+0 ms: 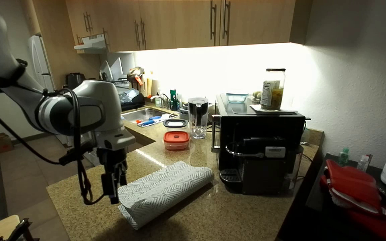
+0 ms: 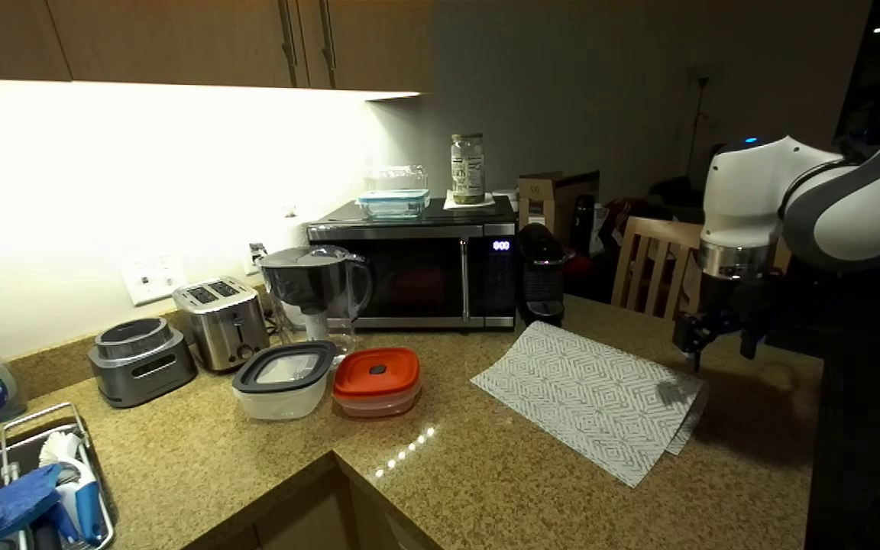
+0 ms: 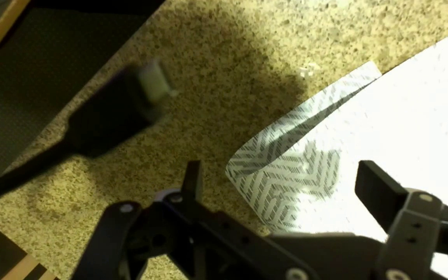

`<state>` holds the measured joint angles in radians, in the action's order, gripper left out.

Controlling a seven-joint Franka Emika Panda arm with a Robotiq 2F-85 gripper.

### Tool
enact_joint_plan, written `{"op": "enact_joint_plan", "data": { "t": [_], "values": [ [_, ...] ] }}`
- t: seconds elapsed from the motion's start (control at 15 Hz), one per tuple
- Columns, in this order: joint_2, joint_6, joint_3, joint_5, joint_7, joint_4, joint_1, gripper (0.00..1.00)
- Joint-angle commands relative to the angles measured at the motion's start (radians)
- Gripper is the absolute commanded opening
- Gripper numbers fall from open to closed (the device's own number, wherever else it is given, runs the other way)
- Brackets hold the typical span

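One speckled granite countertop (image 2: 486, 500) carries a black microwave (image 2: 409, 279) and, near it, a gray-and-white diamond-patterned cloth (image 2: 593, 397). The cloth seems loosely doubled over, layers uneven, so the fold looks only partly made; its edges sit unmatched, and no grip is taken yet. At its curled end hangs the Robotiq gripper (image 3: 280, 172), jaws spread wide apart, holding nothing.

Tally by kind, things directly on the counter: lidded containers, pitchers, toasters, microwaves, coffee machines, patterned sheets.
Lidded containers: 2
Pitcher: 1
Toaster: 1
Microwave: 1
Coffee machine: 1
Patterned sheet: 1
Total: 7
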<state>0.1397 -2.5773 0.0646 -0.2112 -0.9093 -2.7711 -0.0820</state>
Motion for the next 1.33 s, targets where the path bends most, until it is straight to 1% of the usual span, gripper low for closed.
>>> {"op": "enact_joint_plan", "data": {
  "t": [0.0,0.33,0.53,0.67,0.73,0.93,1.13,1.27],
  "values": [
    [-0.056,-0.092,0.010,-0.057,-0.100,-0.007,-0.008,1.00],
    [-0.122,-0.166,-0.009,-0.080,-0.177,-0.006,0.006,1.00],
    [-0.162,-0.231,-0.030,-0.135,-0.264,-0.007,0.012,1.00],
    [-0.185,-0.280,-0.056,-0.219,-0.352,-0.007,0.019,1.00],
    [-0.195,-0.303,-0.048,-0.275,-0.407,-0.008,-0.002,1.00],
    [-0.207,-0.355,-0.086,-0.450,-0.580,-0.009,0.004,1.00],
    [-0.204,-0.379,-0.115,-0.624,-0.748,-0.009,0.007,1.00],
    [-0.210,-0.388,-0.124,-0.700,-0.825,-0.010,0.002,1.00]
  ]
}}
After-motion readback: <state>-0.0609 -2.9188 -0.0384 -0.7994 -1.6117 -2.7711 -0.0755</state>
